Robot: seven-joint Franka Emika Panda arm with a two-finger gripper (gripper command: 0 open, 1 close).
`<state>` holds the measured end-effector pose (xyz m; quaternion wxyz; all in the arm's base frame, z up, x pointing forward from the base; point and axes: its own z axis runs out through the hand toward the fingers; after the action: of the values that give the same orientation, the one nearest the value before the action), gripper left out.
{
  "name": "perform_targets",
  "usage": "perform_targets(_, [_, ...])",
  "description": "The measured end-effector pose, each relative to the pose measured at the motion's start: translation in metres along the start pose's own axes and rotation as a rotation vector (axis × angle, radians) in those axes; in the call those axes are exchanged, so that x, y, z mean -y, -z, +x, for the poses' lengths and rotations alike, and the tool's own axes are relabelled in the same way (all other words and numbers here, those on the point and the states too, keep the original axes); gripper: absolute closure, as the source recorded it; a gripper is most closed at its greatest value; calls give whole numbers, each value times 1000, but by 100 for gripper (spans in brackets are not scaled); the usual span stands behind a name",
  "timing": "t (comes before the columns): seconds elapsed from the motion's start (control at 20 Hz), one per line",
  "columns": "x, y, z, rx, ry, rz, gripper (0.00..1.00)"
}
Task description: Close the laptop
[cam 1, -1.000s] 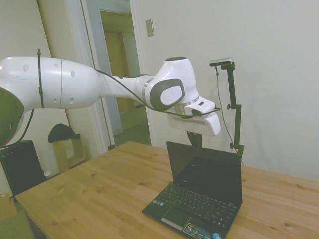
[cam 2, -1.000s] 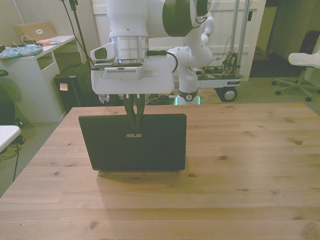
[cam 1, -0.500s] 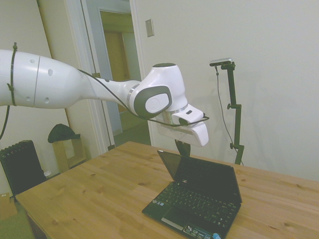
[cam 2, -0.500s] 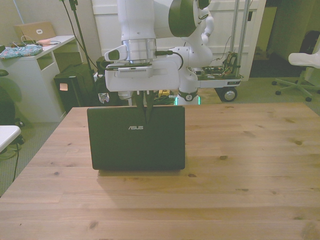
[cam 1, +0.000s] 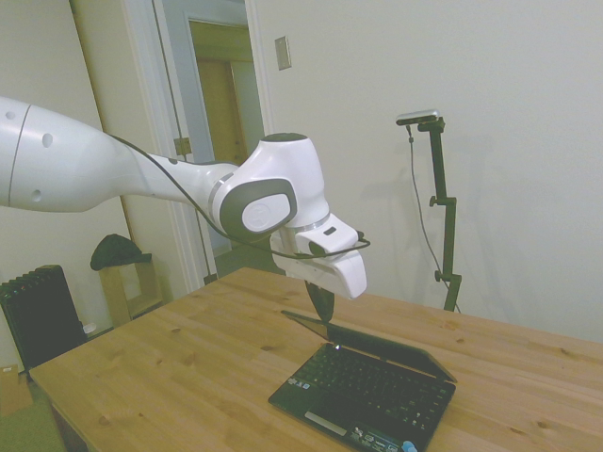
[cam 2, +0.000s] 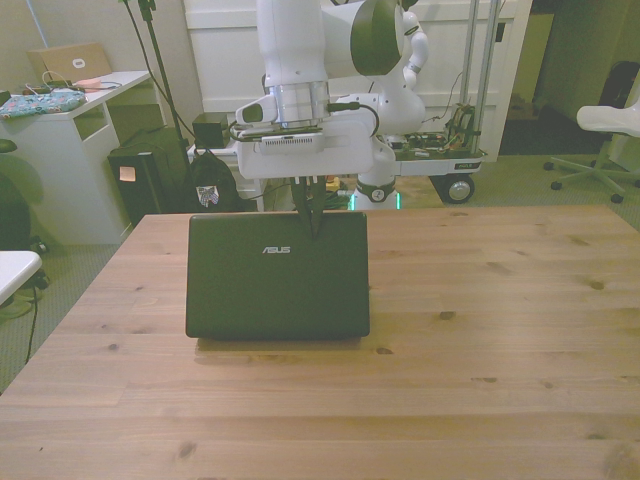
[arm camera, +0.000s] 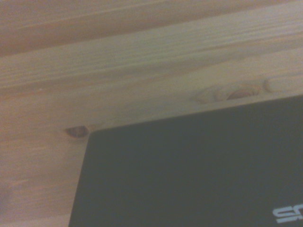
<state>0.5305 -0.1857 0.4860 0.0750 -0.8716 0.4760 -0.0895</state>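
The laptop (cam 1: 369, 377) is a small black netbook in the middle of the wooden table. Its lid (cam 2: 277, 285) leans about halfway down over the keyboard (cam 1: 372, 388), leaving the keys in plain sight in the side view. My gripper (cam 1: 326, 323) points down with its dark fingers shut together, and their tips press on the lid's free edge (cam 2: 316, 230) near the logo. Nothing is held between the fingers. The wrist view shows one corner of the black lid (arm camera: 199, 179) over the table boards.
The wooden table (cam 2: 500, 330) stretches wide toward the front view's right. Behind it stand a wheeled cart (cam 2: 440, 150), a white desk (cam 2: 70, 110) at the front view's left, and an office chair (cam 2: 610, 120). The side view shows a dark radiator (cam 1: 38, 315) near a doorway.
The gripper has moved down and back toward the arm's base, pushing the lid's top edge. The lid has swung from nearly upright to about half closed.
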Motion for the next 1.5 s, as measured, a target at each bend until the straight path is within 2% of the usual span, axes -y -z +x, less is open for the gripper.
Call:
perform_targets(0.5, [-59,-23,-49,35,-32,-11,100])
perform_targets(0.75, [-101,-30,-34,31,-99,-19,100])
perform_targets(0.9, [-118,-33,-22,27,-110,-22,100])
perform_targets(1.0, [-114,-35,-25,32,-93,-25,100])
perform_targets(1.2, [-70,-31,-51,29,-5,-15,100])
perform_targets(1.5, [-31,23,-43,-20,20,35,100])
